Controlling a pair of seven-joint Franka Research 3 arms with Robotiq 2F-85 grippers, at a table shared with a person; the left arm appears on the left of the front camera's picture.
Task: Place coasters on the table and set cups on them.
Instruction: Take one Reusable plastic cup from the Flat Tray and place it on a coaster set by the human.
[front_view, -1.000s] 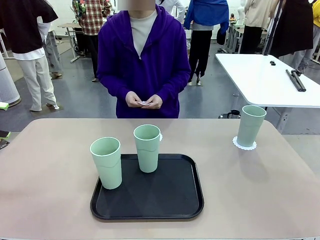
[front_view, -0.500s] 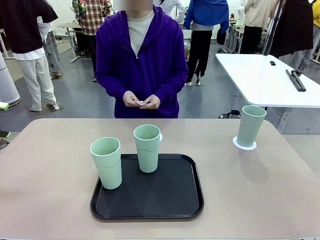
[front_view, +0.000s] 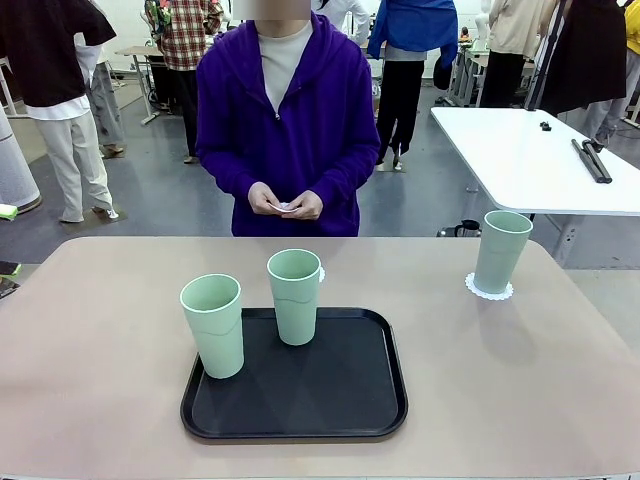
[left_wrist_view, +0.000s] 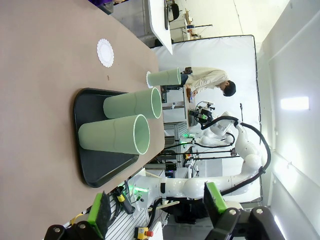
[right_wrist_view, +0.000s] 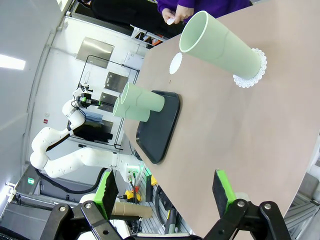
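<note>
The left gripper (left_wrist_view: 157, 210) and the right gripper (right_wrist_view: 165, 192) both have their jaws spread wide with nothing between them, well apart from the cups. One cup (front_view: 213, 325) and a second cup (front_view: 295, 297) stand upright on the black tray (front_view: 340, 400). A third cup (front_view: 501, 251) stands on a coaster (front_view: 489, 290) towards the far right of the table (front_view: 100, 340), a bare coaster (left_wrist_view: 105, 52) lies just behind the tray, and the person's hands (front_view: 285, 203) hold something small and white.
</note>
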